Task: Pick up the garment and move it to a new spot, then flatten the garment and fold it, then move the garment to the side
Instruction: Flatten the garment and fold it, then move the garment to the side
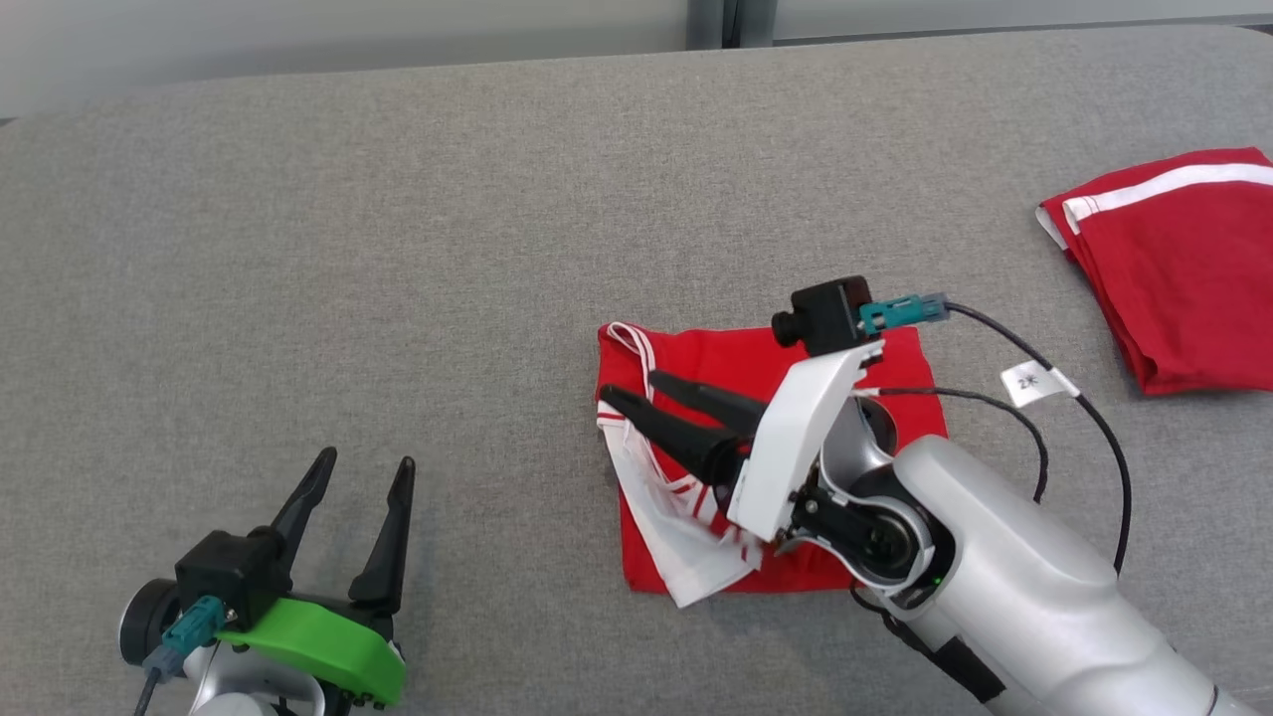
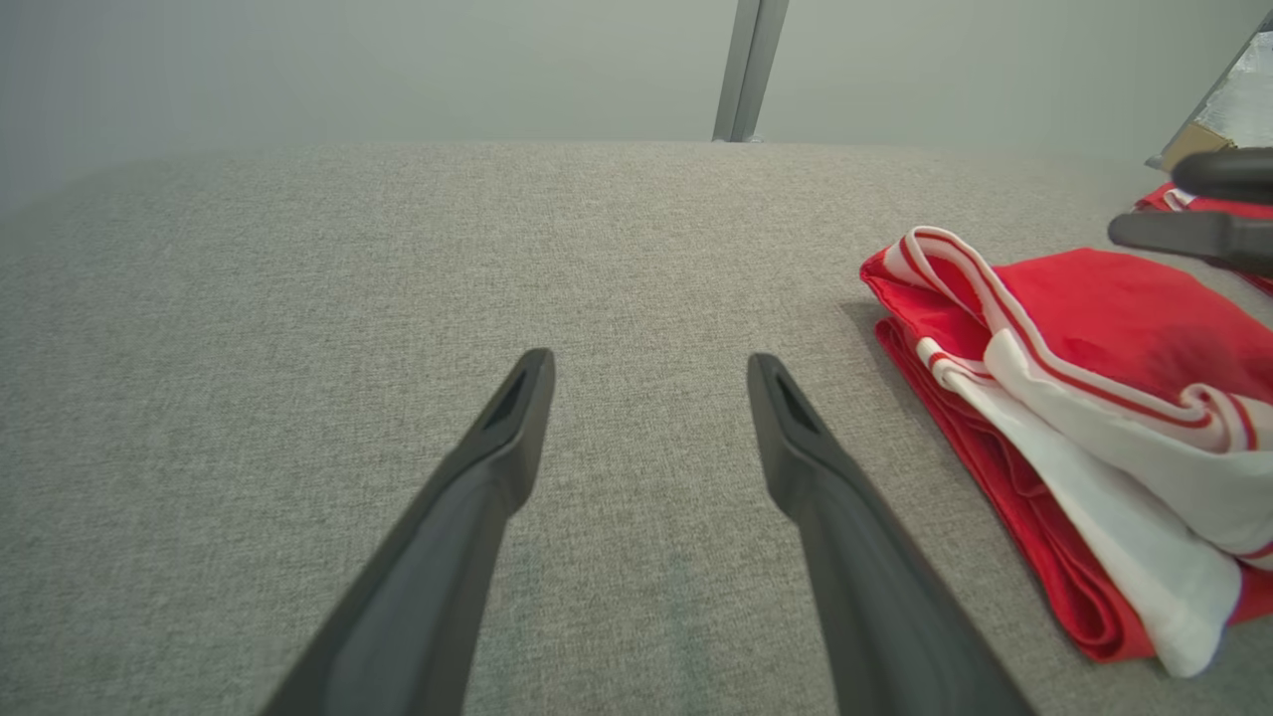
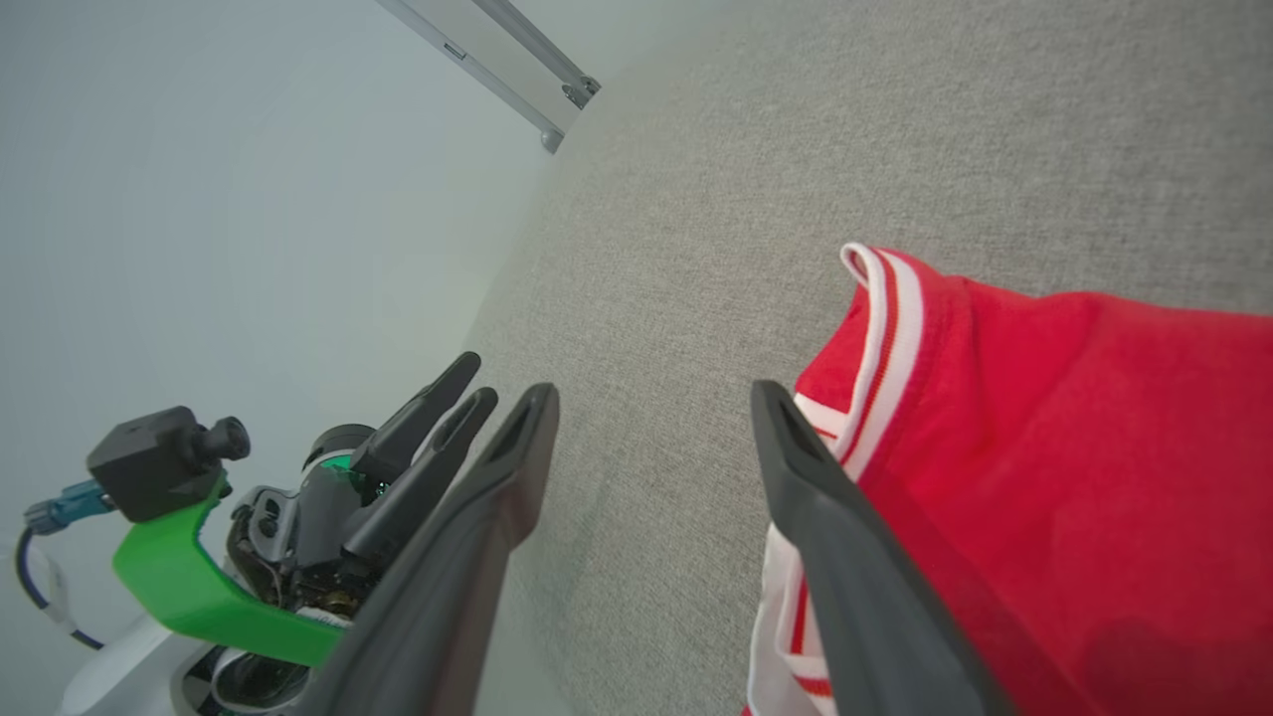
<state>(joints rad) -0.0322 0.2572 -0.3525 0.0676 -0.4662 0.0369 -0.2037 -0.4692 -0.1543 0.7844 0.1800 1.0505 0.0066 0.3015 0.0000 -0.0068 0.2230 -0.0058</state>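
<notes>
The garment (image 1: 696, 353) is a red piece with white striped trim, lying folded in a rough square at the middle of the grey surface. It also shows at the right in the left wrist view (image 2: 1094, 298) and the right wrist view (image 3: 1074, 418). My right gripper (image 1: 632, 386) hovers over the garment's left edge, open, with nothing between its fingers (image 3: 656, 398). My left gripper (image 1: 366, 459) stands open at the lower left, well clear of the garment, over bare fabric (image 2: 651, 366).
A second red garment (image 1: 1183, 278) with a white stripe lies folded at the far right edge. The grey fabric surface (image 1: 398, 249) stretches wide to the left and back. The right arm's cables (image 1: 1084, 408) hang over the garment's right side.
</notes>
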